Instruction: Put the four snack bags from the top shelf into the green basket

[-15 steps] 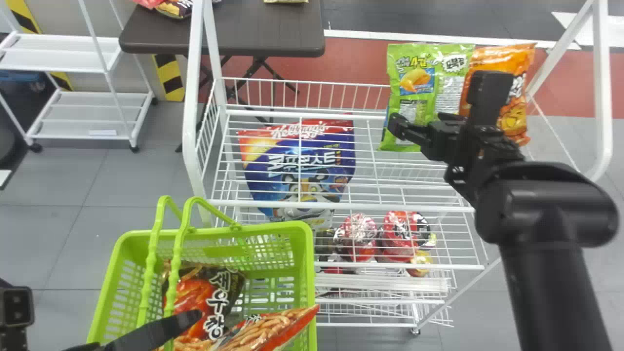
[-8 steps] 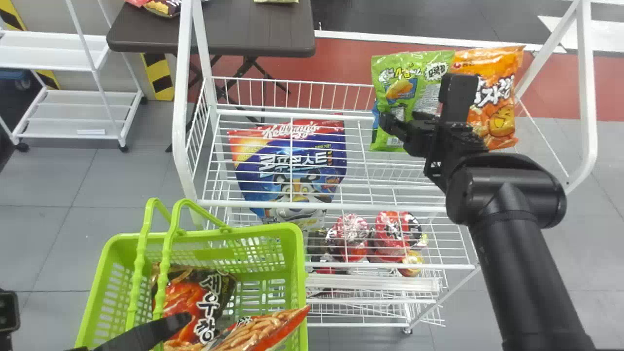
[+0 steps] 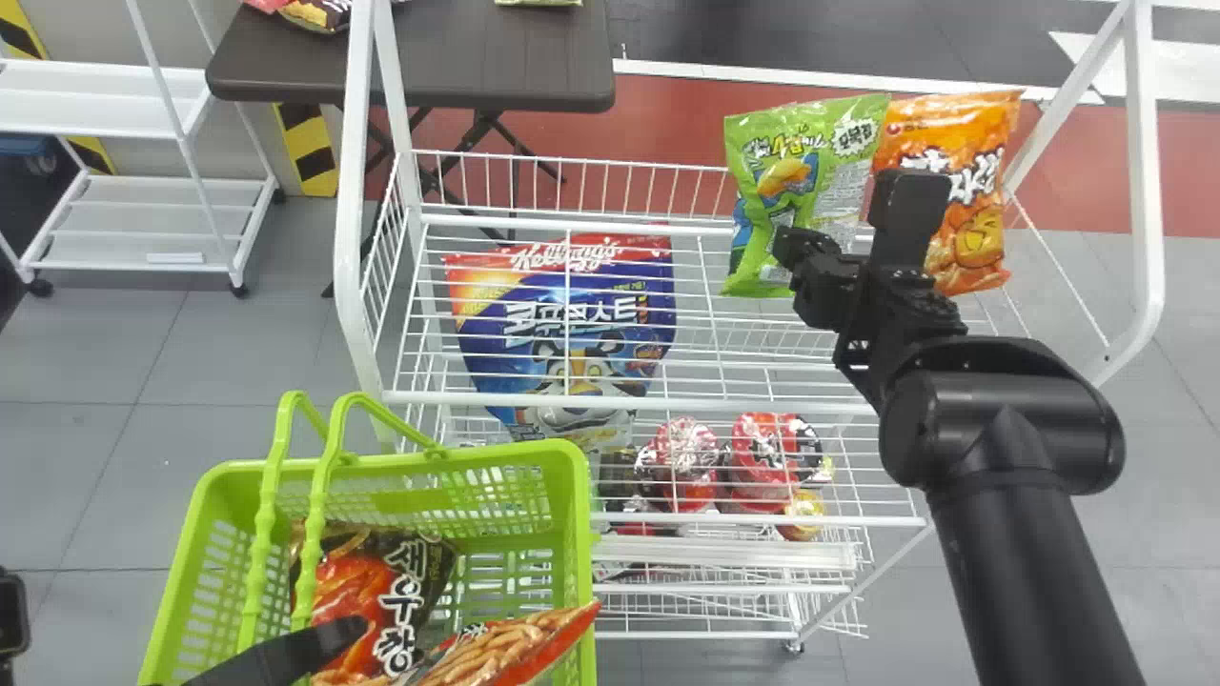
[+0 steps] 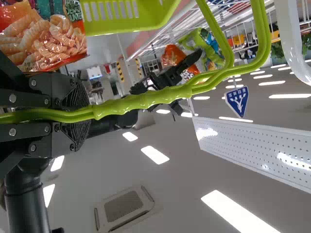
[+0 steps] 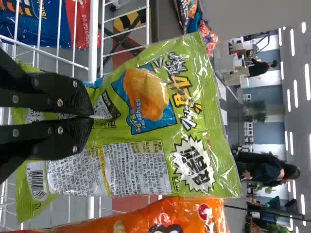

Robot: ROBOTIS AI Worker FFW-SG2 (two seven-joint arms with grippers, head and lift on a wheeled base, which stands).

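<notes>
Basket (image 3: 569, 455): green, two red snack bags (image 3: 357, 595) inside.
Handles (image 3: 324, 467): clamped in the left gripper (image 3: 310, 645).
Green bag (image 3: 796, 152): at the top shelf (image 3: 648, 404), leaning slightly, pinched in the right gripper (image 3: 799, 250), fingers nearly together.
Orange bag (image 3: 977, 229): upright, right beside the green one.

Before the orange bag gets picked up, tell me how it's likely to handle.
The orange bag should feel light for its size, since it looks like a puffed snack packet. Being shiny, it may slip in a loose pinch. It stands upright beside the green bag, so a sideways push could tip it.
</notes>
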